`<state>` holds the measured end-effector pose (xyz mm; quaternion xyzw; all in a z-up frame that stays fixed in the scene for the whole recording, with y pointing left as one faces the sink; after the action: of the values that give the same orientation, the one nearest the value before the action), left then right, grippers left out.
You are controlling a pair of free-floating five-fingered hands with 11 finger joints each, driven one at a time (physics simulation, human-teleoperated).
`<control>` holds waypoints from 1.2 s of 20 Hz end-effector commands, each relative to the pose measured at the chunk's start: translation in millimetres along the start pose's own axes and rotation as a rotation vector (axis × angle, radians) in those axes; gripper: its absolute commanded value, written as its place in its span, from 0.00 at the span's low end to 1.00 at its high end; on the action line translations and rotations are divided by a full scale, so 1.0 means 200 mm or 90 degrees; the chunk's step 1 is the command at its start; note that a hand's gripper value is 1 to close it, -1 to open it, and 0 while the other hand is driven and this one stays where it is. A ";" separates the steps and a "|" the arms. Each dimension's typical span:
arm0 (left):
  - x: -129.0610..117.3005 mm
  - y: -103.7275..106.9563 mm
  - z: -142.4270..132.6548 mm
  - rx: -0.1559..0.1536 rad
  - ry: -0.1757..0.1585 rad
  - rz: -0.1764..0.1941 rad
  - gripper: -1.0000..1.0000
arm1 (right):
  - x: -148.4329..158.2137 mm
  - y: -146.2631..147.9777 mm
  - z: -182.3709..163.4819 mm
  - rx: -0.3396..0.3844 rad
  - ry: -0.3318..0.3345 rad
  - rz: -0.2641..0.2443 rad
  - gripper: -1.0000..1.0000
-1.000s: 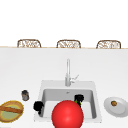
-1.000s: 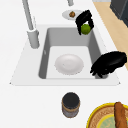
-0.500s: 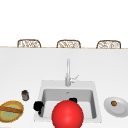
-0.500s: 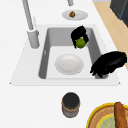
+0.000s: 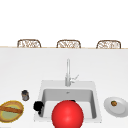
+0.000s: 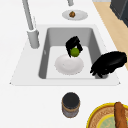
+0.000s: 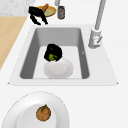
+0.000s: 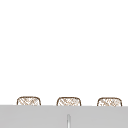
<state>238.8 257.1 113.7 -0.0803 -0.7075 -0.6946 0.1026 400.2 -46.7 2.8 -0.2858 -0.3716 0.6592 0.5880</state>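
The right hand is positioned inside the sink, above the middle of a white plate that lies on the sink floor. Its fingers are curled round a small green fruit, apparently a lime, and grip it from above. In the right side view the same hand appears with the lime showing below its fingers, over the plate. Whether the lime touches the plate cannot be determined.

The left hand hangs over the front left corner of the sink, above the rim. Its fingers point downward and are relaxed, and it holds nothing. In the front view this hand shows at the left edge of the basin, and in the right side view it shows beyond the far end of the sink.

The faucet stands at the back rim of the sink. On the counter left of the sink stand a dark-lidded jar and a yellow-rimmed bowl with a brown stick-shaped item across it. To the right of the sink lies a second white plate carrying a small brown round item. A large red sphere covers the front of the sink in the front view. Three woven chair backs line the far edge of the counter.
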 end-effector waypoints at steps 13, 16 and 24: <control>0.00 0.00 0.00 0.000 0.000 0.000 0.50 | -0.03 0.33 -0.48 -0.006 -0.012 0.011 1.00; 0.00 0.00 0.00 0.000 0.000 0.000 0.50 | -0.07 0.33 -0.46 -0.013 -0.028 0.001 0.00; 0.00 0.00 0.00 0.000 0.000 0.000 0.50 | -0.07 0.19 -0.35 0.018 -0.031 -0.007 0.00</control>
<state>238.8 257.1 113.7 -0.0803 -0.7075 -0.6946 0.1026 429.5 -49.3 -78.0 -0.2460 -0.3637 0.6716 0.5968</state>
